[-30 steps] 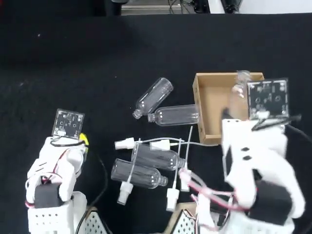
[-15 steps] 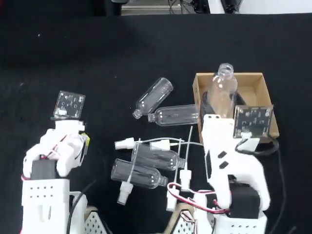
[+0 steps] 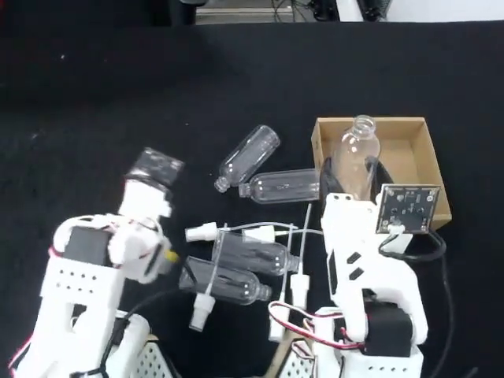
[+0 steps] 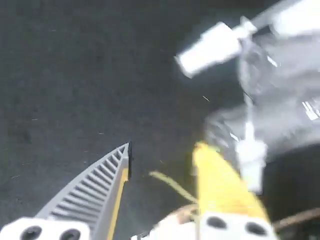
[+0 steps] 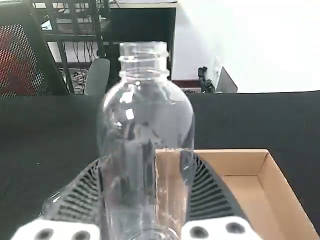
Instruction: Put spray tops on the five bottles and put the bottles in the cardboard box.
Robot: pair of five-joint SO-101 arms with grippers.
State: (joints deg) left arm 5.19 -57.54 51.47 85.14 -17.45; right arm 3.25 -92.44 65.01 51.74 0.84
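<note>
My right gripper is shut on a clear bottle that has no top. It holds the bottle upright over the left part of the cardboard box. Several more clear bottles lie on the black table, two left of the box and two nearer the arms. White spray tops lie among them. My left gripper is open just left of the lowest bottle, with spray tops in front of it.
Thin dip tubes from the spray tops stretch across the gap between the bottles and the box. The black table runs far to the back and left. Both arm bases stand at the near edge.
My right arm has swung the held bottle from the box's right side to its left part and stood it upright. My left arm has swung right, towards the lying bottles and spray tops.
</note>
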